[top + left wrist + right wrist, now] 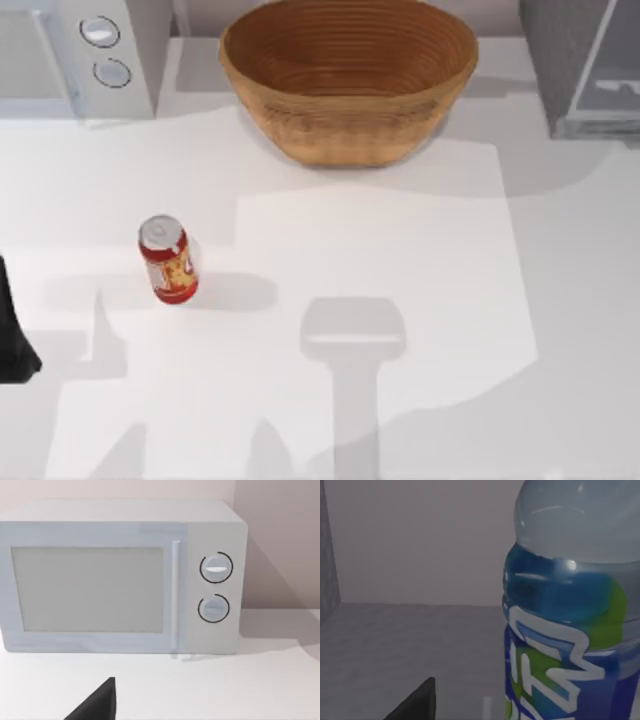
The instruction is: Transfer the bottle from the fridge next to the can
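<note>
- Bottle [570, 630] stands upright and very close before my right wrist camera, on a grey floor with a grey wall at one side and a pale back wall behind it: it is inside the fridge [585, 70], which sits at the far right corner of the table in the top view.
- Its clear shoulder, blue label and green-white mark are plain to see; the cap is out of frame.
- One dark fingertip [417, 702] of my right claw pokes in near the bottle, not touching it; I cannot tell whether that claw is apart or together.
- My left arm [15, 340] waits at the table's left edge, its wrist camera facing the white microwave [120, 575] with two round knobs; whether that claw is apart or together, I cannot tell.
- Red can [168, 260] stands upright on the white table [400, 260], left of middle, well apart from the fridge.
- Wicker basket [348, 75] sits at the far middle, between microwave and fridge.
</note>
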